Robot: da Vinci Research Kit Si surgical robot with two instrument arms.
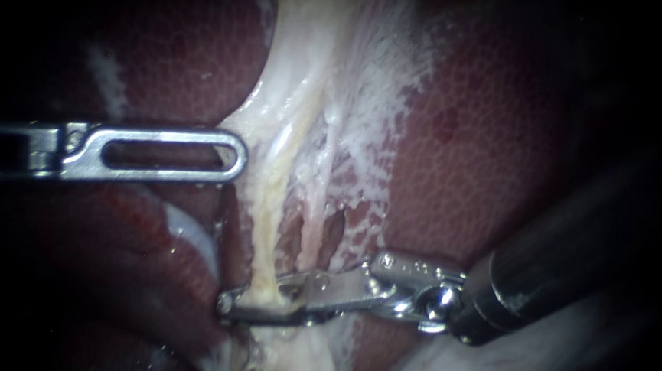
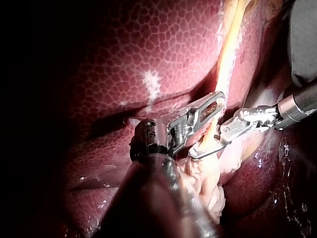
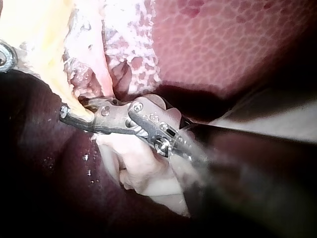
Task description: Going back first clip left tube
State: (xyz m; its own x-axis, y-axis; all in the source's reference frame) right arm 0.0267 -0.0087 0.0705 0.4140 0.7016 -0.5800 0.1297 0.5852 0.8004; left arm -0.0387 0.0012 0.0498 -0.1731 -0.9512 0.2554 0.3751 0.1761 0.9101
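The left tube (image 1: 267, 227) is a yellowish cord running down between the liver lobes. My right instrument (image 1: 255, 300) comes in from the lower right. Its jaws are open and straddle this tube low down, one on each side. I cannot make out a clip on the tube. The left wrist view shows the same jaws (image 2: 205, 148) hooked around the tube (image 2: 229, 44). My left instrument (image 1: 237, 157) lies level from the left, its slotted jaws shut on the pale tissue (image 1: 262, 120) beside the tube. That tissue is pulled into a tent.
Dark red liver (image 1: 487, 141) fills both sides. Beside the left tube runs a thinner pale strand (image 1: 331, 162) under frothy white tissue (image 1: 382, 97). In the right wrist view, pale lumpy tissue (image 3: 133, 163) lies under my right instrument (image 3: 74, 114).
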